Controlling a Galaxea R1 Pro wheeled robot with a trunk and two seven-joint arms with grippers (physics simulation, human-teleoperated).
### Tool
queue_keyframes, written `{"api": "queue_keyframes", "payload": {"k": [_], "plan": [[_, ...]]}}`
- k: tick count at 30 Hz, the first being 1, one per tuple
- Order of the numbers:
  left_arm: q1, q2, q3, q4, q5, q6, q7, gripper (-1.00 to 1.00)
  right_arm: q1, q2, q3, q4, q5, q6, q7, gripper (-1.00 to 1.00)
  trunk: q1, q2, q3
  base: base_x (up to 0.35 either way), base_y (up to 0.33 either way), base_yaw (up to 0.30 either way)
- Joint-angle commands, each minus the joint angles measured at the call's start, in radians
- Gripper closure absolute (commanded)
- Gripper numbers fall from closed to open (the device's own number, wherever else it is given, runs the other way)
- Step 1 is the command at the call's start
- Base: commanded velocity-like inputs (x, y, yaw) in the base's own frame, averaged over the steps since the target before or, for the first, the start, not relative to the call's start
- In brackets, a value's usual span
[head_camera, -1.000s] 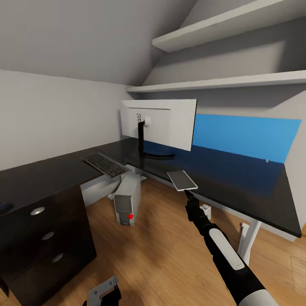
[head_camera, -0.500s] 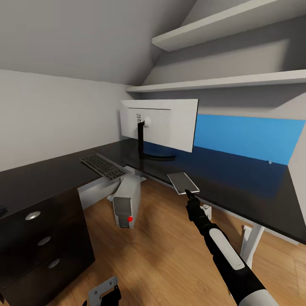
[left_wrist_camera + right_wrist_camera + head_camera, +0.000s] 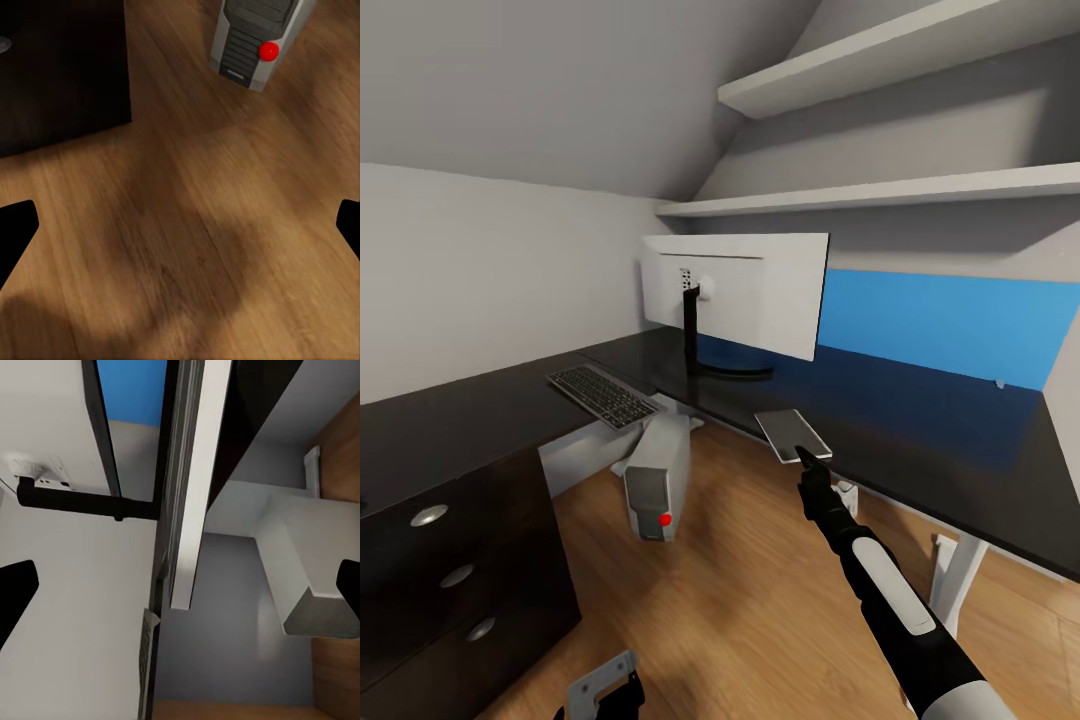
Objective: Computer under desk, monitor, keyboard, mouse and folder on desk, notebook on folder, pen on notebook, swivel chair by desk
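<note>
Head view: the right arm reaches up from the lower right of the frame, stretched nearly straight toward the centre, its right gripper (image 3: 801, 458) open around the near edge of the notebook (image 3: 791, 436), whose far part lies over the bench (image 3: 920, 430) edge. The monitor (image 3: 735, 290) stands on the bench at centre, white back toward the camera. The keyboard (image 3: 603, 394) lies left of centre on the bench, one end overhanging. The computer (image 3: 656, 479) stands on the wood floor (image 3: 720, 600) below it. The left gripper (image 3: 600, 690) hangs low at the bottom edge; the left wrist view shows its jaws spread wide over the floor.
</note>
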Motion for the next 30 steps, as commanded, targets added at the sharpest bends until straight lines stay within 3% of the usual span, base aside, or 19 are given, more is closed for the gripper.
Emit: {"api": "queue_keyframes", "payload": {"k": [1,30], "plan": [[0.000,0.001,-0.001,-0.002,0.001,0.009,0.005,-1.00,-0.001,-0.001,0.002,-0.002,-0.007,-0.001,-0.005,-1.00,0.000,0.000,-0.001,0.007,0.000,0.000],[0.000,0.002,-0.001,-0.002,0.001,0.009,0.004,-1.00,0.000,-0.001,-0.002,0.003,-0.007,-0.001,-0.015,-1.00,0.000,0.000,-0.001,0.023,0.021,0.000]]}}
